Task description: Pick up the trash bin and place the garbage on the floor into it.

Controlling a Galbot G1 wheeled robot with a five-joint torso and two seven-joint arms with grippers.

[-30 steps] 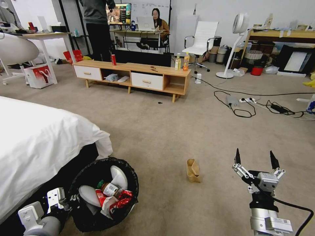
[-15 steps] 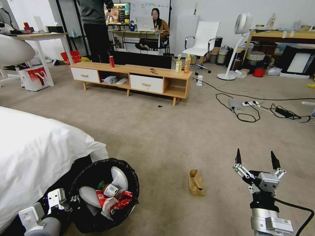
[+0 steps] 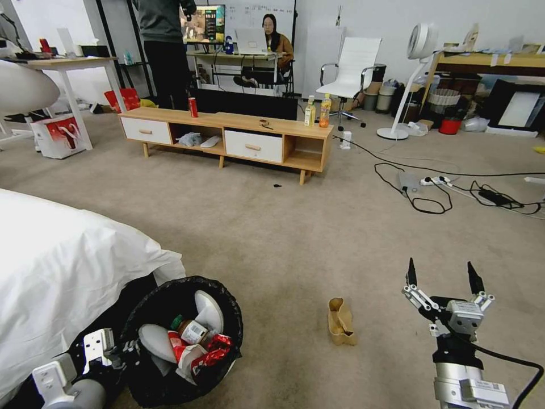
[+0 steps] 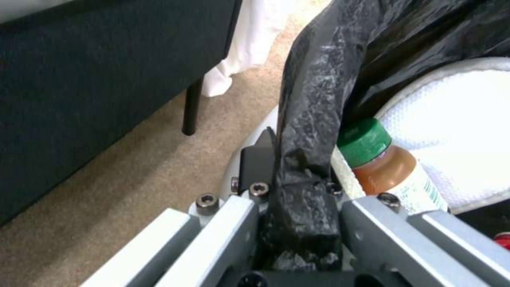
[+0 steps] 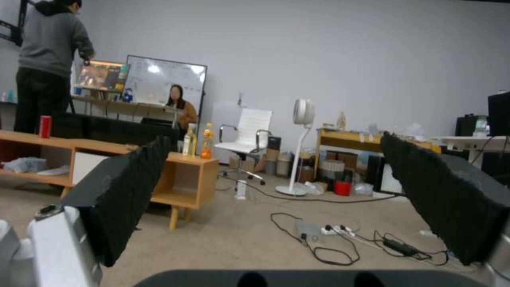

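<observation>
Black-lined trash bin, garbage inside

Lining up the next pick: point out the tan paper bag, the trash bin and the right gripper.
tan paper bag [image 3: 342, 322]: head view, crumpled middle.
trash bin [image 3: 226, 300]: head view, black-lined rim.
right gripper [image 3: 441, 275]: head view, midway between open fingertips.

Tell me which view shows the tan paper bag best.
The head view: the tan paper bag lies whole on the floor, between the trash bin and the right gripper. Neither wrist view includes it.
</observation>
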